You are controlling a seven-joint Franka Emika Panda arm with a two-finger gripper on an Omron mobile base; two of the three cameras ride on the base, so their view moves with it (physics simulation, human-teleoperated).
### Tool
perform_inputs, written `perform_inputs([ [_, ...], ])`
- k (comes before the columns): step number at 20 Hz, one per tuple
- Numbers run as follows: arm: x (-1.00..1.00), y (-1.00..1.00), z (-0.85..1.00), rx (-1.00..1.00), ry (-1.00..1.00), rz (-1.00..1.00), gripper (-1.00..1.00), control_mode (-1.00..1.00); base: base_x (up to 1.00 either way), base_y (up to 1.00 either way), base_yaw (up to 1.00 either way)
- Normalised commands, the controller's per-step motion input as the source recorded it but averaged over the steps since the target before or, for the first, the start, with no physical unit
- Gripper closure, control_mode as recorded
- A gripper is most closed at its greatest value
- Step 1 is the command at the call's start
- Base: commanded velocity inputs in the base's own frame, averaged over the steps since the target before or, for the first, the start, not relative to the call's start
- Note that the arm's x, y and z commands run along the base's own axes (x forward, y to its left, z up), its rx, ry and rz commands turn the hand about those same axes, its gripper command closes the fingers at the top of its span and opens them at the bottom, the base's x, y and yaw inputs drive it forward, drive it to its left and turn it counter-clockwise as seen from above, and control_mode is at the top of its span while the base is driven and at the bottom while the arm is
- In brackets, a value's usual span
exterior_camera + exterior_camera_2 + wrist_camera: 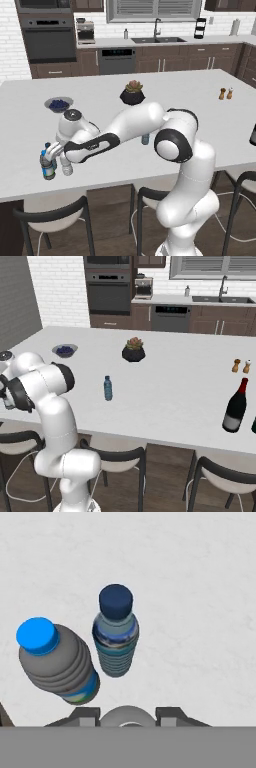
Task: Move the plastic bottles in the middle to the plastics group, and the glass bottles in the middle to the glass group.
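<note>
Two ribbed plastic bottles, grey (pixel 60 667) and blue (pixel 115 634), stand close together below the low-reaching gripper (pixel 59 156), clamped on a clear white-capped bottle (pixel 66 168).

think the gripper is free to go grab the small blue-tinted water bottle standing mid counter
Probably not yet: the gripper seems shut on a whitish bottle beside the plastics group. The blue-tinted water bottle itself stands unobstructed.

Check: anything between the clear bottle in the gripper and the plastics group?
Nothing visible. The clear bottle, held in the gripper, hangs right beside the dark grey bottle and the blue bottle, with only bare counter between them.
</note>
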Motion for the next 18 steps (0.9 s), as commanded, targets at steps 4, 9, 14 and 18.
perform_inputs([
  [4, 0.00, 0.00, -0.19, 0.00, -0.05, 0.03, 1.00, -1.00, 0.00, 0.00, 0.00],
  [9, 0.00, 0.01, -0.14, 0.00, -0.01, 0.01, -1.00, -1.00, 0.00, 0.00, 0.00],
  [14, 0.00, 0.00, 0.00, 0.00, 0.00, 0.01, -1.00, -1.00, 0.00, 0.00, 0.00],
  [18, -0.04, 0.00, 0.00, 0.00, 0.00, 0.00, -1.00, -1.00, 0.00, 0.00, 0.00],
])
